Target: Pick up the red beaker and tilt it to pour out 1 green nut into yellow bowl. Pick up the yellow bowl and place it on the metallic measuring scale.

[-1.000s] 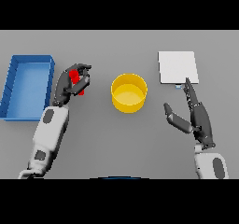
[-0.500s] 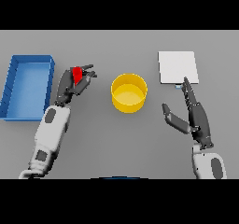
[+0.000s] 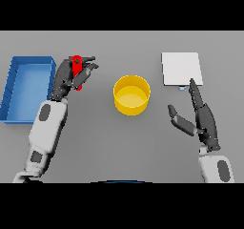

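Risk, as judged: the red beaker (image 3: 76, 72) is held well left of the yellow bowl (image 3: 131, 95), with open table between them. If it is tipped before being carried over the bowl's mouth, the nut would be dropped on the grey table (image 3: 122, 142) and could roll off. The beaker is seen as a thin red sliver, so a tilt to some degree is suggested; whether the nut is inside cannot be told. A steep or sudden tilt could also spill more than the one nut asked for.

A second risk is the grip itself. Most of the beaker is covered by fingers, and how firmly it is seated cannot be made out; slippage during the tilt is possible.

Left hand (image 3: 69, 76): fingers and thumb are curled round the beaker, pinching it above the table, just right of the blue tray (image 3: 19, 75).

Right hand (image 3: 202, 118): spread, fingers straight and pointing far, thumb out to the left. Nothing is held or touched. It is placed near the metallic measuring scale (image 3: 181, 68), on its near side, and to the right of the bowl.

The bowl is standing upright at centre, not yet on the scale.
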